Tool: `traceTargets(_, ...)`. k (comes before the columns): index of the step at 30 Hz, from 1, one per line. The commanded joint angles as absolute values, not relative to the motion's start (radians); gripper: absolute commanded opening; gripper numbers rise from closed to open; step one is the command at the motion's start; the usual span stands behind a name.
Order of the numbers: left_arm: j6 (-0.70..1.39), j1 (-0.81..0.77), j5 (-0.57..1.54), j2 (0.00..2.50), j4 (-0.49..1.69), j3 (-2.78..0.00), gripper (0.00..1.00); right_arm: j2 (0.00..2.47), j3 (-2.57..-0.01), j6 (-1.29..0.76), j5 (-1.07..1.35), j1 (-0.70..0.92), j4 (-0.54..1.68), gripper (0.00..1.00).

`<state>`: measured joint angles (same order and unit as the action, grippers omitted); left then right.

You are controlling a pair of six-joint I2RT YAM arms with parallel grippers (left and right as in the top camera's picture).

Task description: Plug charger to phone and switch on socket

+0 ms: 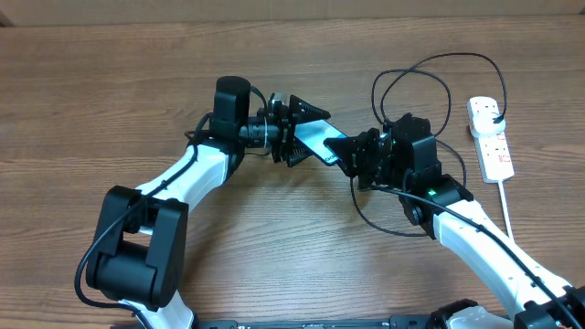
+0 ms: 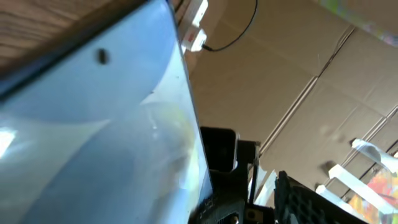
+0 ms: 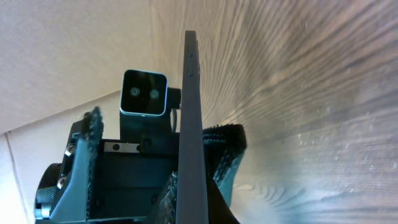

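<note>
Phone (image 1: 315,139), one only, sits tilted above the table (image 1: 110,82), grasped by the right pincer (image 1: 297,128). The left pincer (image 1: 345,155) is open at the phone's other end, not yet gripping it. One white socket (image 1: 491,137) lies at the table's right, with one black charger (image 1: 457,56) cable looping nearby.
</note>
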<state>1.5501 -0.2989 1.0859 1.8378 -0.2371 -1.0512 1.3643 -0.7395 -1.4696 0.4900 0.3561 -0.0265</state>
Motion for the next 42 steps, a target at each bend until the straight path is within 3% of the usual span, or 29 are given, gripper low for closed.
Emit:
traceTargets(1,1.595,-0.274,1.063,1.842,-0.240,-1.049,0.73,1.356,-0.753,-1.406,0.466,0.360,-0.050,0.04)
traceTargets(5,1.605,-0.274,1.062,1.842,-0.240,-1.049,0.61,1.356,-0.753,-1.505,0.454,0.360,-0.052,0.04)
traceTargets(12,1.605,-0.274,1.062,1.842,-0.240,-1.049,0.52,1.356,-0.753,-1.701,0.508,0.360,-0.052,0.04)
traceTargets(25,1.605,-0.274,1.058,1.842,-0.240,-1.049,0.48,1.356,-0.753,-1.754,0.509,0.422,-0.104,0.04)
traceTargets(28,1.605,-0.274,1.059,1.842,-0.240,-1.049,0.39,1.356,-0.753,-1.754,0.487,0.436,-0.104,0.04)
traceTargets(29,1.605,-0.274,1.059,1.842,-0.240,-1.049,0.30,1.356,-0.753,-1.754,0.481,0.437,-0.104,0.04)
traceTargets(34,1.605,-0.274,1.059,1.842,-0.240,-1.049,0.28,1.356,-0.753,-1.745,0.471,0.437,-0.103,0.04)
traceTargets(37,1.605,-0.274,1.058,1.842,-0.240,-1.049,0.22,1.356,-0.753,-1.717,0.461,0.437,-0.102,0.04)
traceTargets(40,1.635,-0.274,1.058,1.842,-0.240,-1.049,0.10,1.356,-0.753,-1.716,0.446,0.437,-0.073,0.15)
traceTargets(42,1.656,-0.274,1.050,1.842,-0.240,-1.049,0.05,1.356,-0.753,-1.716,0.438,0.437,-0.040,0.34)
